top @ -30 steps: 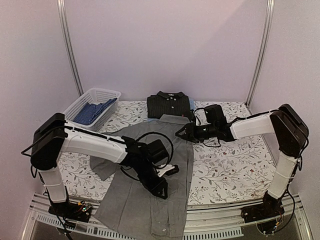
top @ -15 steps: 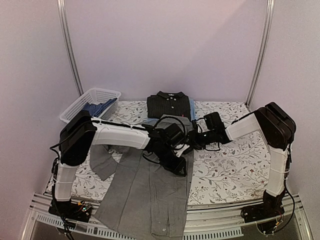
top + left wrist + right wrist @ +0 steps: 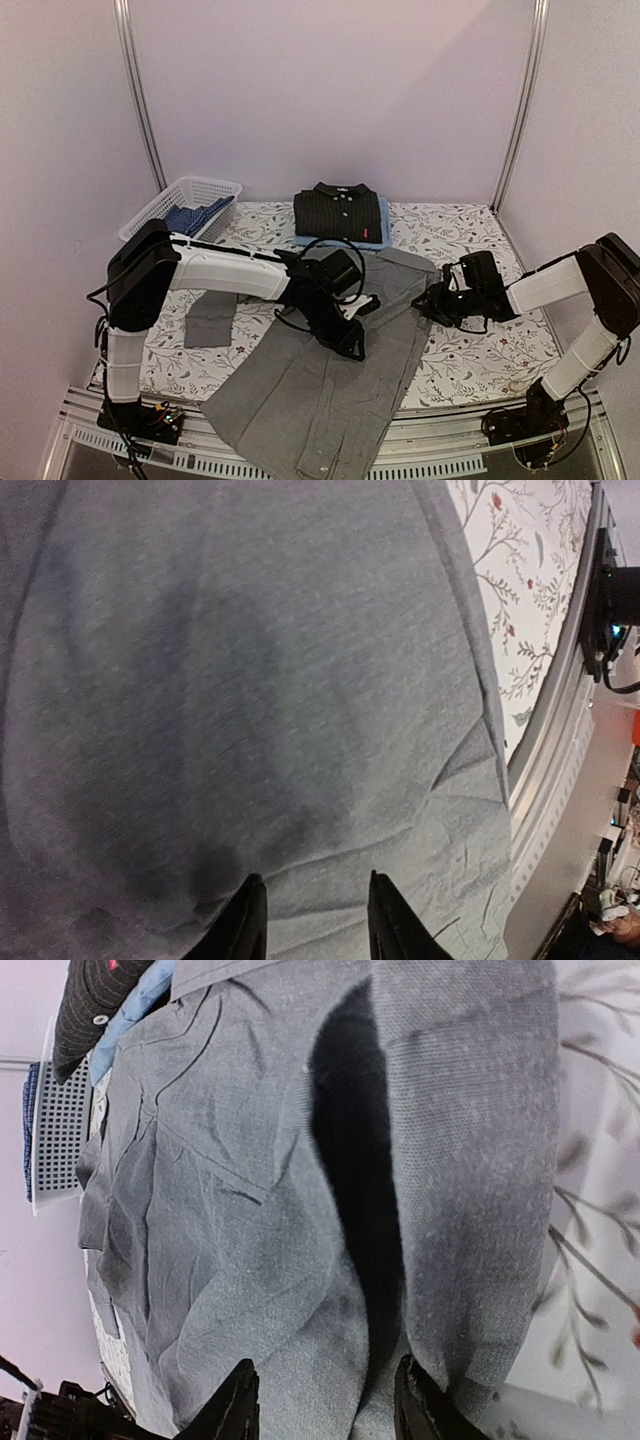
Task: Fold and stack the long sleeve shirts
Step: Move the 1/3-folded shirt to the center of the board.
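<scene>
Grey shirt [image 3: 330, 400] lies spread on the desk [image 3: 480, 350], its hem hanging over the near edge. It is wider now than a moment ago. The right tool [image 3: 428, 302], half closed on the right edge of the cloth, has pulled that side out to the right. The left tool [image 3: 354, 343], also half closed, is over the cloth near the middle, almost where it was. Behind, the black shirt [image 3: 338, 212] rests folded on the light blue shirt [image 3: 385, 215].

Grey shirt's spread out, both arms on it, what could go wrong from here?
The hem of the grey shirt hangs over the near edge of the table, so it could slide off. The right gripper pinches only a fold at its side, which might slip. Its collar lies close to the black shirt; dragging could disturb that stack.
</scene>
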{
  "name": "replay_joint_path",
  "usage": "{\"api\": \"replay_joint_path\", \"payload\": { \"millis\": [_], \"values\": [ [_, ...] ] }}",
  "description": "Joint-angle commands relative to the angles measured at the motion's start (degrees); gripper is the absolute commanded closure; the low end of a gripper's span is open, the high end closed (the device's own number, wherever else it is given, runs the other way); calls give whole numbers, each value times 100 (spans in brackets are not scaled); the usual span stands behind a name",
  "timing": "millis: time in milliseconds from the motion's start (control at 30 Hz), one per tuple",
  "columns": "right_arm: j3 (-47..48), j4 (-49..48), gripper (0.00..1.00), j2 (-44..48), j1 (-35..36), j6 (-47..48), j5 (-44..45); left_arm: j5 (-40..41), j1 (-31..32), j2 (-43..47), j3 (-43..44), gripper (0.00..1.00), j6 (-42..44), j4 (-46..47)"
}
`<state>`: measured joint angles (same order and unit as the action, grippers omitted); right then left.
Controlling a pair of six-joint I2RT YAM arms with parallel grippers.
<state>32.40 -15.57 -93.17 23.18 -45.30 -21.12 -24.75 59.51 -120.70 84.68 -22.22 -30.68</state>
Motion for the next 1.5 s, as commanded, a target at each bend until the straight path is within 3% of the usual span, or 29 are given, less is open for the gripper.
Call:
{"api": "replay_joint_path", "payload": {
  "millis": [0, 133, 233, 500, 933, 1200, 1467],
  "values": [
    [-995, 738, 54, 1347, -84, -648, 750, -177, 10, 313, -101, 66, 189, 77],
    [-974, 1160, 51, 2497, -14, -637, 836, -129, 0, 404, -156, 66, 218, 94],
    [-503, 1307, 50, 2784, 266, -328, 934, -143, -16, 472, -233, 66, 160, 182],
    [-176, 633, 50, 1485, 182, 21, 424, -24, -227, 578, -525, 66, -42, 323],
    [-245, 378, 50, 184, -1559, 323, -41, 107, -540, 608, -727, 66, 43, 290],
    [-150, 880, 49, 424, -1817, 193, 225, 533, -1013, 1125, -1021, 66, -111, 279],
    [-172, 1105, 47, 834, -2511, 462, 46, 1587, -2182, 2108, -1805, 65, -547, 349]
  ]
}}
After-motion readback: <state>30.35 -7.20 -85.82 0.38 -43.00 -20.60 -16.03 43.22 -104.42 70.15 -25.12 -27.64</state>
